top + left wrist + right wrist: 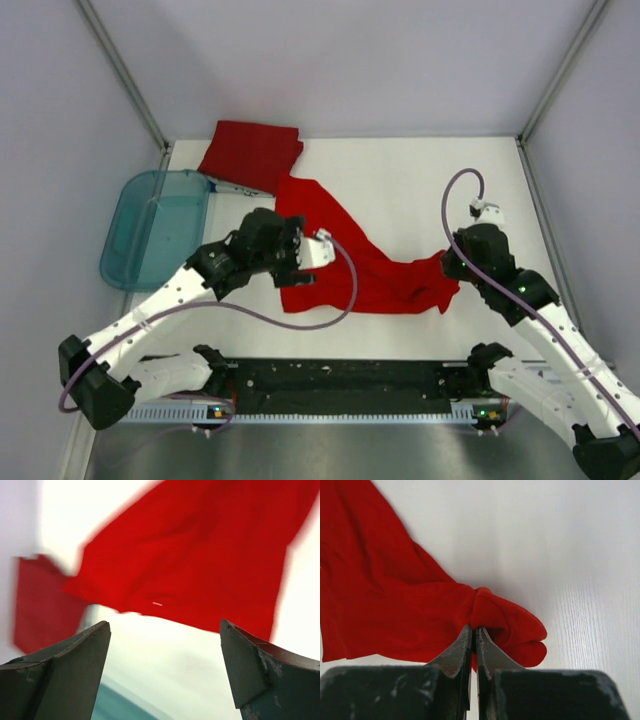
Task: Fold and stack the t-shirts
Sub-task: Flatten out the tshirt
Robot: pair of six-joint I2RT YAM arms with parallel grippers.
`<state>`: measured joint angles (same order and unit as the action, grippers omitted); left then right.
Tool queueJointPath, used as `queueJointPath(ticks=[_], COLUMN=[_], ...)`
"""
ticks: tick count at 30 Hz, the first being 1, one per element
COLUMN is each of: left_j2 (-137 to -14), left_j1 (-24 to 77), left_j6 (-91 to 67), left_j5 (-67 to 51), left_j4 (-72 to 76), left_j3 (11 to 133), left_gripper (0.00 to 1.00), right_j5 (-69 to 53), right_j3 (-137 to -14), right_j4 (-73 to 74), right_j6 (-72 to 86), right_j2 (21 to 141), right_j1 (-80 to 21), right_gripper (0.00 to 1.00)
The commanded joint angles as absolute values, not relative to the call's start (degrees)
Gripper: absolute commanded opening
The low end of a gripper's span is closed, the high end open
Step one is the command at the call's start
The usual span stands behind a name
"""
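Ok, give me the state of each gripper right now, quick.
Left gripper: open, holding nothing.
Right gripper: closed, pinching a bunched corner of the unfolded t-shirt.

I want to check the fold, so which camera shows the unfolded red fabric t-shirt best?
The top external view: the unfolded red fabric t-shirt lies almost whole there. The left wrist view shows only a blurred part of it. The right wrist view shows one bunched corner, pinched in the jaws of the right gripper.
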<state>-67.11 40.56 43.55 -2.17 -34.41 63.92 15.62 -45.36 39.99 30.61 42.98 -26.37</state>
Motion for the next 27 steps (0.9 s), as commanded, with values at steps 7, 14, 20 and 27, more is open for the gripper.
queueJointPath(ticks=[7,14,20,27], left_j2=[-66.8,-76.2,-80.9,-84.1], left_j1=[41.8,41.9,42.2,42.3], left_j6=[49.3,45.4,45.4,47.5], left_j5=[-10.8,-4.2,-4.7,-3.8], left_j4=[-29.4,-22.2,-20.8,-27.3], left_j3=[36.5,36.6,38.1,41.1], left_gripper=[0.95,0.94,0.92,0.16], right_j5=[12.3,12.0,11.7,10.1], right_j3=[-44.0,-43.6,-44.0,-45.4], right_j4=[36.2,36.1,35.8,35.8], right_j6=[30.1,30.1,29.4,28.2], right_j2=[43.2,43.2,44.6,44.7], right_j1=[-22.9,-22.3,-21.7,-19.0], right_gripper=[0.0,0.0,0.0,0.0])
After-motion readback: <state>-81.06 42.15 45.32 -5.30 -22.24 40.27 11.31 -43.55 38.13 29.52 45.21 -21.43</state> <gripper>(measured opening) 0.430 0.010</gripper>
